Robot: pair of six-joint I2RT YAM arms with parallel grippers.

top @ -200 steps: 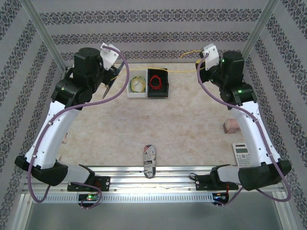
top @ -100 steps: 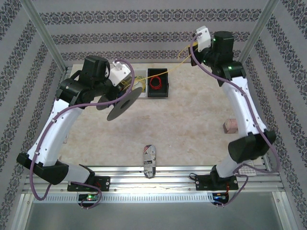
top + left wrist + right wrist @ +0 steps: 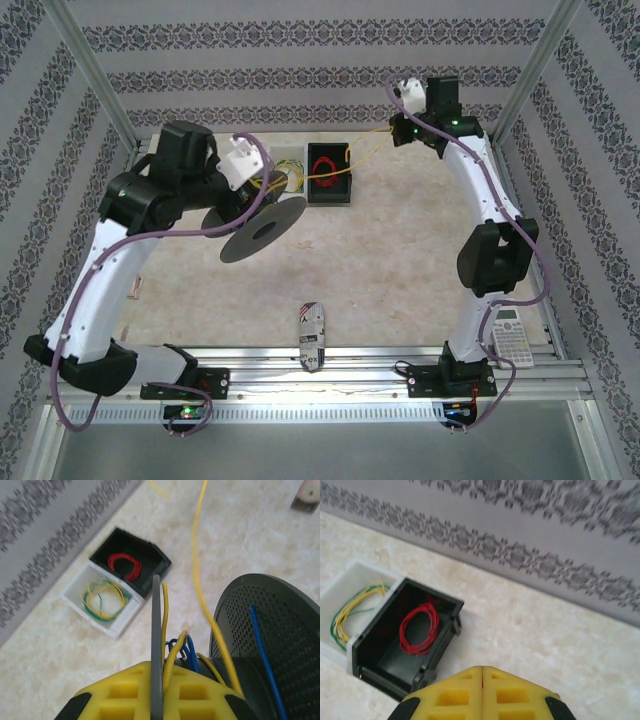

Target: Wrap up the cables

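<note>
Left gripper (image 3: 157, 672): jaws clamp the thin flange of a dark grey perforated spool (image 3: 280, 645) above the beige bench (image 3: 400, 260). A thin yellow cable (image 3: 197, 565) runs from its hub, past a black open-topped box (image 3: 328, 201), to the right gripper (image 3: 482, 672), whose jaws are pressed together on it.

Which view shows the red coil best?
Right wrist: the red coil lies close and whole in the black box. Left wrist shows it smaller, farther off; top external shows a tiny red loop.
</note>
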